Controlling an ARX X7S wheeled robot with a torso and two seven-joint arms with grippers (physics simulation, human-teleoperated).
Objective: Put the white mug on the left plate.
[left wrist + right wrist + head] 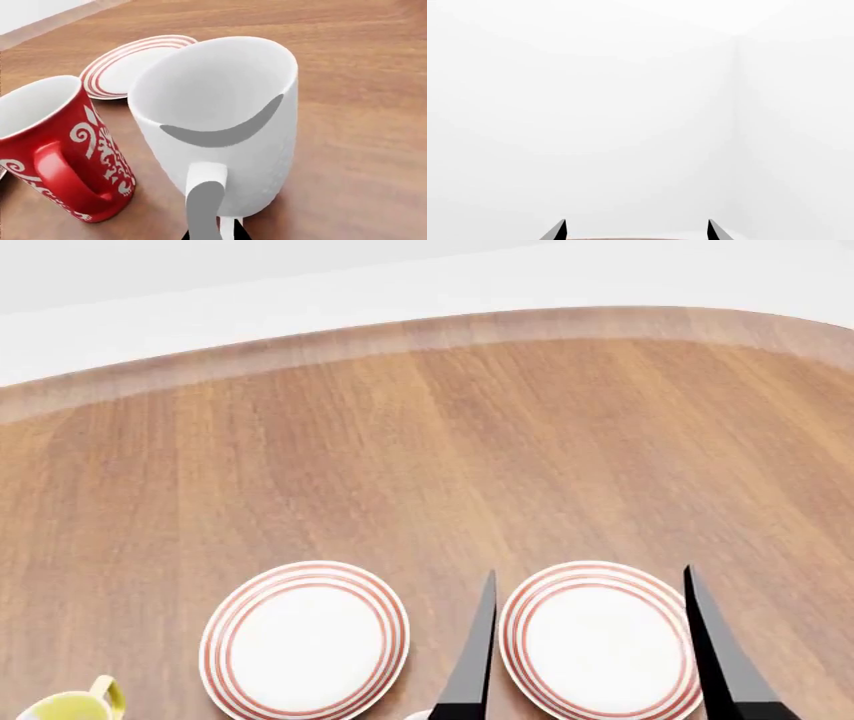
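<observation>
Left hand [215,235] gripping white mug [220,125] handle, red mug [60,150] just beside, right hand [636,231] wide, left plate [304,640] bare

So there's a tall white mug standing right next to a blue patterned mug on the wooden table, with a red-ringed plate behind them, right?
Nearly. The patterned mug beside the white mug is red with white swirls, not blue, as the left wrist view shows. The rest holds: both stand on the wooden table, with a red-ringed plate behind them.

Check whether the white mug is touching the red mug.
Apart. In the left wrist view a gap shows between the white mug and the red mug, from rim to base.
</observation>
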